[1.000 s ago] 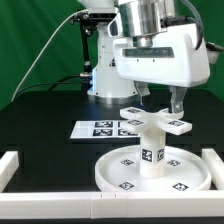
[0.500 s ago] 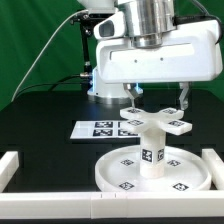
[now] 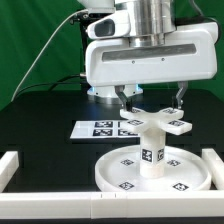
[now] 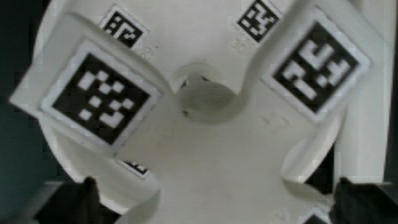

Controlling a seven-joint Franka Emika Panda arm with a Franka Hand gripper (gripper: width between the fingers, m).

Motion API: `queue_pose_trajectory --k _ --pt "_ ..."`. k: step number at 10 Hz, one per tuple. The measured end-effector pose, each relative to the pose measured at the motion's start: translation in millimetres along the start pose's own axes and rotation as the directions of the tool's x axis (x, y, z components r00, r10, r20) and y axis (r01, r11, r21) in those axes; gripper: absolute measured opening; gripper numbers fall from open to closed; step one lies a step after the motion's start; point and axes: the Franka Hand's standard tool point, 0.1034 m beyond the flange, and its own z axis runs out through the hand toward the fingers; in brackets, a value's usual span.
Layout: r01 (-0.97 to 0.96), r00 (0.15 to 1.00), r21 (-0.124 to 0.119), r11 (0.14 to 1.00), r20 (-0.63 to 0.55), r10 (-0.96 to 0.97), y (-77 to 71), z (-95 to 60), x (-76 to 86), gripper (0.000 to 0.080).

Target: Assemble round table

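The large rimmed round disc (image 3: 118, 176) lies flat on the black table. The short cylindrical leg (image 3: 152, 152) stands upright on its middle. The four-armed cross-shaped base (image 3: 156, 121) sits on top of the leg, tags facing up. My gripper (image 3: 152, 100) hangs just above the base, open, with one finger over each side of it and touching nothing. In the wrist view the base (image 4: 205, 95) fills the frame, and the dark fingertips (image 4: 71, 200) show at the edge, on either side of my gripper (image 4: 217, 205).
The marker board (image 3: 98, 128) lies flat on the table behind the disc. The white blocky border rail runs along the exterior view's left (image 3: 8, 166), front (image 3: 60, 212) and right (image 3: 214, 164). The arm's base stands behind.
The hand has turned about its vertical axis until it is broadside to the exterior camera. Its fingers still stand just as wide apart over the base. The table parts have not moved.
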Motion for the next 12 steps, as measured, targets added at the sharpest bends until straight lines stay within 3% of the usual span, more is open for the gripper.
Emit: queue_pose_trajectory --k 4,10,12 --pt "-0.071 0.997 -0.011 0.997 0.019 0.072 -2.2 9.3 -4.9 0.0649" --pt "-0.069 0.996 -0.013 0.998 -0.062 0.068 -3.8 8.7 9.3 0.0649" --pt "0.031 0.998 -0.031 0.999 -0.052 -0.033 -5.2 7.3 9.2 0.0649"
